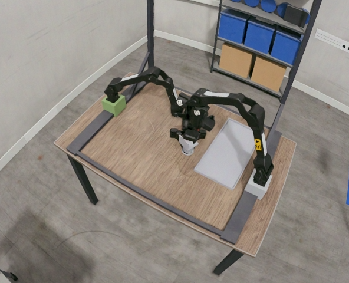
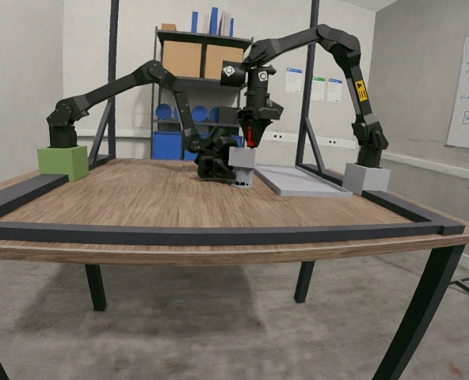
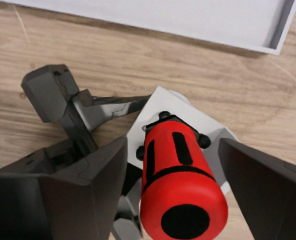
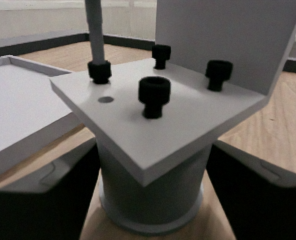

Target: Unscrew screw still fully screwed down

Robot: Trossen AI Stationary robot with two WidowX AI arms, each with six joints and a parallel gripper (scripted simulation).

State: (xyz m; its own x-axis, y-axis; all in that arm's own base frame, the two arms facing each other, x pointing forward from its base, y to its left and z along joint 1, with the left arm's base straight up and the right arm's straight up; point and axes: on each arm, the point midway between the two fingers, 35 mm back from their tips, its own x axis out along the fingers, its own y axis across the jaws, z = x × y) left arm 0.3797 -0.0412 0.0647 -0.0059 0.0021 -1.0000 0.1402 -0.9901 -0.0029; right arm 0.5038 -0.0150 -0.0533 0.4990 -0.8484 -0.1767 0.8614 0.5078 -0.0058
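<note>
The joint module [image 1: 187, 151] [image 2: 242, 178] [image 4: 150, 200] stands upright, with the white bracket [image 2: 242, 157] [image 4: 185, 131] on top. My right gripper [image 4: 152, 143] is shut on the module body, below the bracket plate. In the right wrist view three screws [image 4: 154, 92] [image 4: 219, 71] [image 4: 161, 52] stand raised with shanks showing. A fourth screw [image 4: 99, 72] sits low, no shank visible, with the driver shaft [image 4: 95, 32] on its head. The red screwdriver [image 2: 249, 137] [image 3: 180, 160] stands upright. My left gripper [image 2: 250, 143] [image 3: 173, 144] is open around its handle, gaps on both sides.
A shallow grey tray [image 1: 223, 158] [image 2: 308, 184] [image 3: 188, 15] [image 4: 18, 107] lies beside the module, toward the left arm's base. Both arms crowd closely over the module. Dark frame bars [image 1: 150, 194] [image 2: 234, 235] run along the table's edges. A bare hole [image 4: 106, 99] shows in the bracket plate.
</note>
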